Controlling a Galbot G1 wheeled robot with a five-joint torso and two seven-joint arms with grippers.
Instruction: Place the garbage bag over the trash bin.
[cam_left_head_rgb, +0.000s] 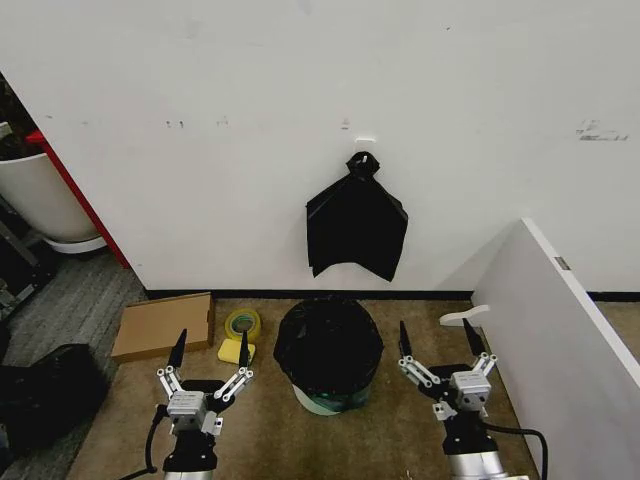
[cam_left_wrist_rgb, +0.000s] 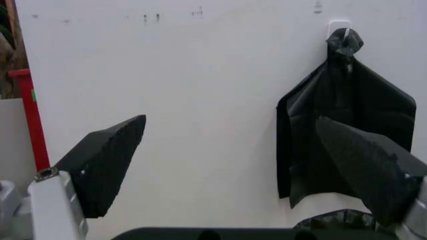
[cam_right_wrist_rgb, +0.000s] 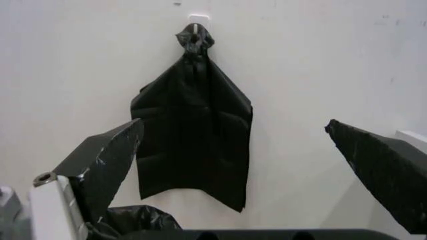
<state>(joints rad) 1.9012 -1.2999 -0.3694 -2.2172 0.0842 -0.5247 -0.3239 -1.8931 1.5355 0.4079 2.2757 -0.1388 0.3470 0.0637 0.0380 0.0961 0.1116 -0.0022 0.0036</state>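
Observation:
The glossy black garbage bag covers the top and upper walls of the trash bin, whose cream-white base peeks out below it, on the floor by the wall. A crinkled edge of the bag also shows in the left wrist view and in the right wrist view. My left gripper stands open to the left of the bin, apart from it. My right gripper stands open to the bin's right, holding nothing.
A flat black bundle hangs from a wall hook above the bin. A cardboard box and a yellow tape roll lie left of the bin. A white panel rises at right, a white tub at far left.

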